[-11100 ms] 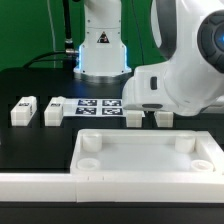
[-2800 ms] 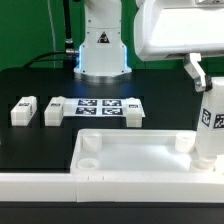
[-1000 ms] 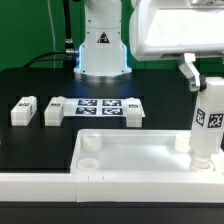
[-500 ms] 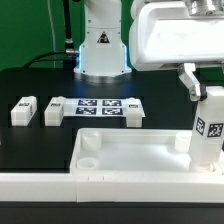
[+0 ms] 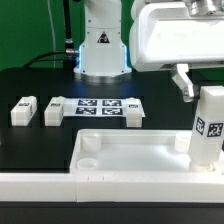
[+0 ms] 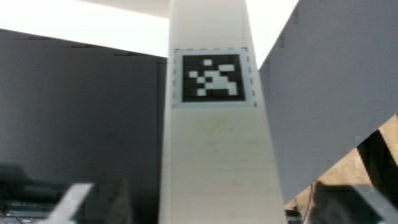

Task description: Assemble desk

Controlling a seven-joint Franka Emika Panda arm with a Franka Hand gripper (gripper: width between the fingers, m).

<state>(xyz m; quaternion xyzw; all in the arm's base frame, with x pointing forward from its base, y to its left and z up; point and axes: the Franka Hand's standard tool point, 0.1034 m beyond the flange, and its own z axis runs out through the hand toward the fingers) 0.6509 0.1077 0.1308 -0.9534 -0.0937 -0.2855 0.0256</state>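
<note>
The white desk slab (image 5: 135,152) lies rim-up at the front, with round sockets at its corners. My gripper (image 5: 204,94) is open around a square white leg (image 5: 208,128) with a tag on its face. The leg stands upright, with the foot in the slab's near corner socket on the exterior view's right. In the wrist view the leg (image 6: 217,140) fills the middle between my fingers, and my gripper (image 6: 214,205) is around its upper end. Two more legs (image 5: 22,110) (image 5: 53,112) lie on the exterior view's left. A third leg (image 5: 133,119) lies by the marker board.
The marker board (image 5: 95,107) lies flat behind the slab. The long white border rail (image 5: 40,186) runs along the front edge. The robot's base (image 5: 100,50) stands at the back. The table is black.
The leg stood upright one second ago and still does. It has sunk a little into the corner socket. My gripper has come down with it.
</note>
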